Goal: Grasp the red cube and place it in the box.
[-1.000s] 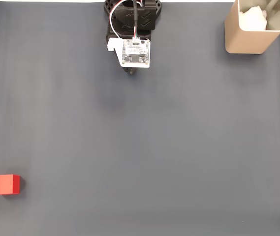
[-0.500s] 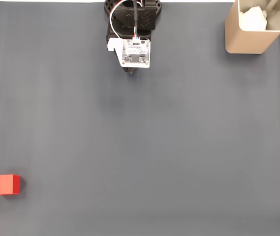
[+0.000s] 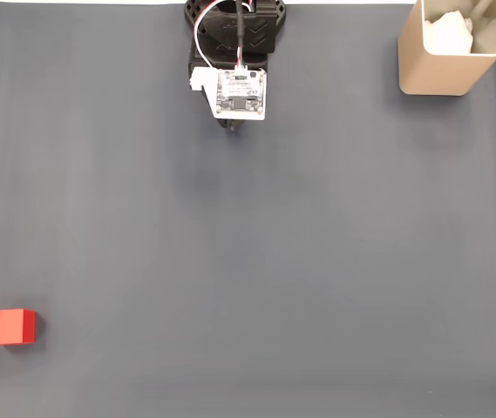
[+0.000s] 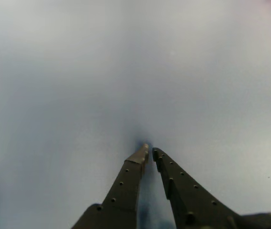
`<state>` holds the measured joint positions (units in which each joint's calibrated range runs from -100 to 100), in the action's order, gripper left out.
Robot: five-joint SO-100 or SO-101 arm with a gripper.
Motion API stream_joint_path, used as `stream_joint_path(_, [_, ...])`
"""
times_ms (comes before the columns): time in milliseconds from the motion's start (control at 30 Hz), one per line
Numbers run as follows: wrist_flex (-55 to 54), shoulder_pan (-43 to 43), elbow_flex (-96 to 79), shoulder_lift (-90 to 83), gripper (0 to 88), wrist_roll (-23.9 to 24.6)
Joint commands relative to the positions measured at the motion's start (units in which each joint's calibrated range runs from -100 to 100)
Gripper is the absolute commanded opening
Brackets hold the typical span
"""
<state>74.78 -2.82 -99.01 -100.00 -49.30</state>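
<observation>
- In the fixed view I find the red cube far out at the 8 o'clock edge of the dark grey mat, alone and resting flat.
- I judge it a light, stiff block with matte faces, so it should not squash or slip much under the pads; its small size is the harder part.
- I would take it across two opposite flat sides, low and square on, not across the corners.
- At 12 o'clock in the same view sits my arm, folded up near its base and well apart from the cube.
- In the wrist view the gripper points down at bare mat, its two fingers drawn nearly together with only a thin slit between the tips, holding nothing.
- At 1 o'clock in the fixed view stands the box, beige and tall, with something white already inside it.
- I judge the grasp as not yet begun.
</observation>
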Motion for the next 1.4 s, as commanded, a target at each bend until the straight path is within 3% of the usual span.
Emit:
stream_joint_path(0, [1.12, 0.19, -0.81, 0.09, 0.2, 0.63])
stream_joint_path(467, [-1.34, -0.02, -0.81, 0.09, 0.2, 0.68])
stream_joint_path(900, [-19.78, 0.76, -0.17, 1.65, 0.2, 3.13])
stream_joint_path(1367, [-27.73, 3.60, 20.17, 17.59, 0.2, 4.44])
